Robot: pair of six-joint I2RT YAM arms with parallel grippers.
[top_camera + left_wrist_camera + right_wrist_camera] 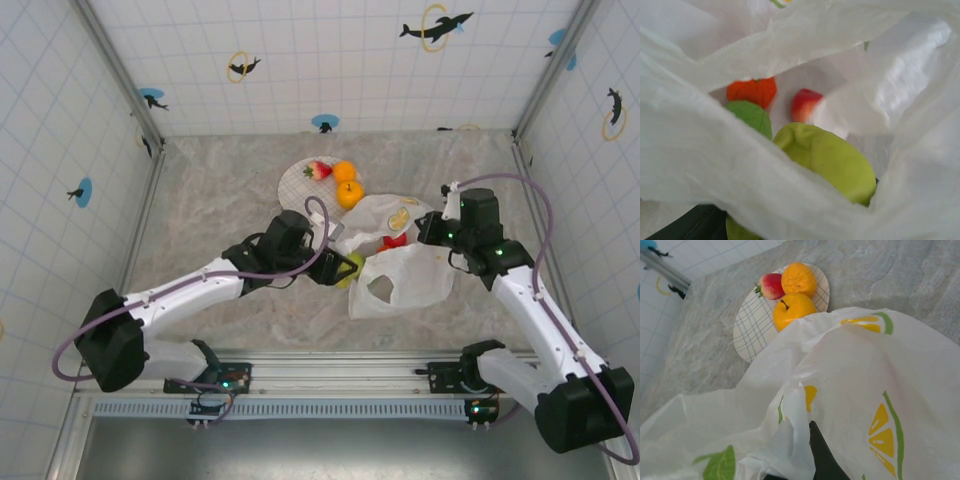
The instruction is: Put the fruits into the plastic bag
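My left gripper (342, 264) is shut on a yellow-green fruit (354, 270) (832, 161) at the left mouth of the plastic bag (405, 275). Its fingers are partly hidden behind bag film in the left wrist view. Deeper inside the bag lie a red strawberry (805, 104) and a red-orange fruit (751, 91) with a green leaf (751, 115). My right gripper (427, 232) (807, 440) is shut on a fold of the bag's rim and holds it up. One dark finger (824, 456) shows beside the pinched film. A strawberry (318, 170) (771, 286), an orange (344, 170) (798, 279) and a yellow-orange apple (349, 194) (791, 310) sit on the plate.
The white grid-patterned plate (298, 184) (751, 330) lies just behind the bag, touching its far edge. Marble tabletop (210, 210) stretches to the left and front. Tiled walls close in the sides and back.
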